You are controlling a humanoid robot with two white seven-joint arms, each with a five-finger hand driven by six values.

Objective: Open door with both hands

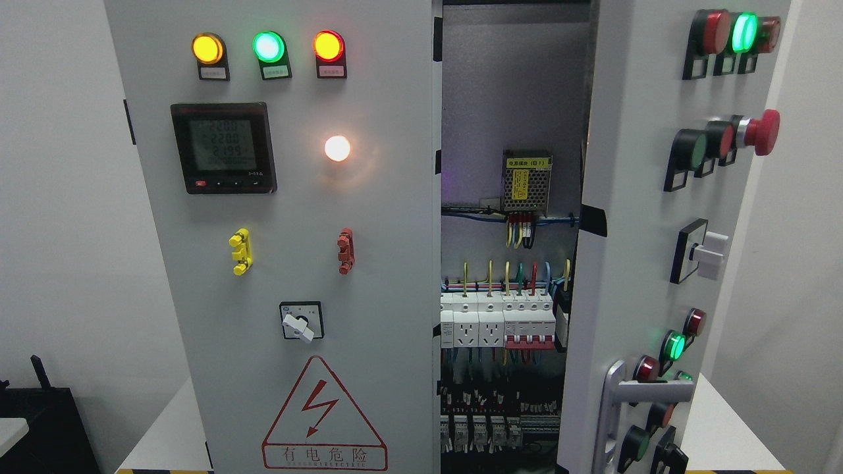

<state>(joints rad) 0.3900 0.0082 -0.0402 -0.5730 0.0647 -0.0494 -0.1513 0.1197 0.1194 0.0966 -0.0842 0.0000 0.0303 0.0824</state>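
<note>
Centrally, the right door (632, 263) stands swung ajar, its silver handle (625, 401) low on the face, exposing breakers (500, 322) and wiring inside the cabinet. Left door (283, 237) closed, bearing meter (222, 147) and warning triangle (323, 415). Neither robot hand appears, so their state cannot be told.

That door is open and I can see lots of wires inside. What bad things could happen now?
1. The right door hangs only partly open, so a hand reaching for its handle might bump the red mushroom button or other switches.
2. Exposed wires and breakers sit just inside the gap; the lit lamps suggest power is on, so fingers slipping in could touch something live.

No robot hand shows yet.
</note>
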